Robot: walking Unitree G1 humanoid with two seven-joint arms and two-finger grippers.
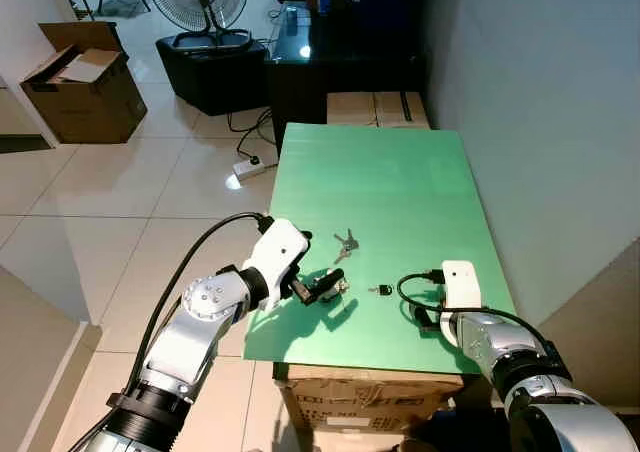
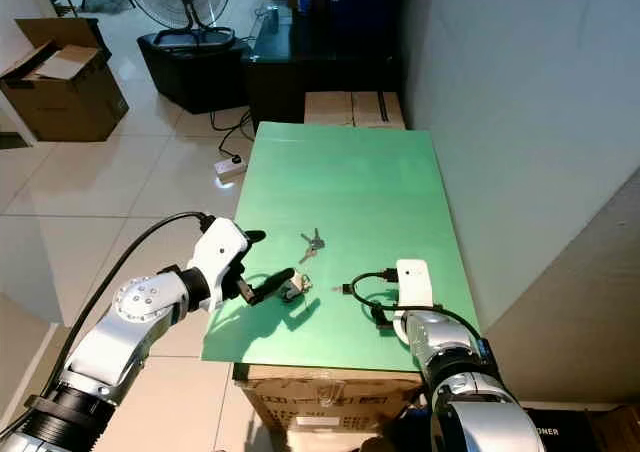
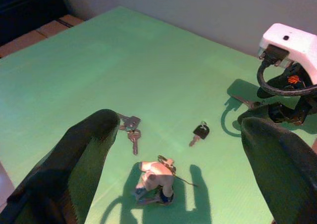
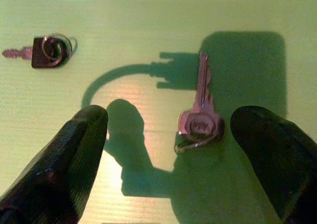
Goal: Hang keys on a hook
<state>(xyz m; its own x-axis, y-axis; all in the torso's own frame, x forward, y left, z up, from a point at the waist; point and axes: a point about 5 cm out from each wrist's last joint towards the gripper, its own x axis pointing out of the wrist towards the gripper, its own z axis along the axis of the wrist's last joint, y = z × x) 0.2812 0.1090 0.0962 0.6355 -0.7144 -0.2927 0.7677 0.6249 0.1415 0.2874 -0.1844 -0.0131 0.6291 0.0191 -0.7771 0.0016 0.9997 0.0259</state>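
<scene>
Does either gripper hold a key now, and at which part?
Nothing is held. The left gripper is open over the pink keychain; the right gripper is open around a silver key.

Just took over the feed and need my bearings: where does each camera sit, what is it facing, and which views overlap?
Left eye and right eye views: on the head, looking down at the green table; both silver arms show, left gripper and right gripper over its near end.
Left wrist view: along two open black fingers at a pink keychain, a bunch of three silver keys and a black-headed key.
Right wrist view: along open fingers down at a single silver key.
Shared: the black-headed key lies in both wrist views.
</scene>
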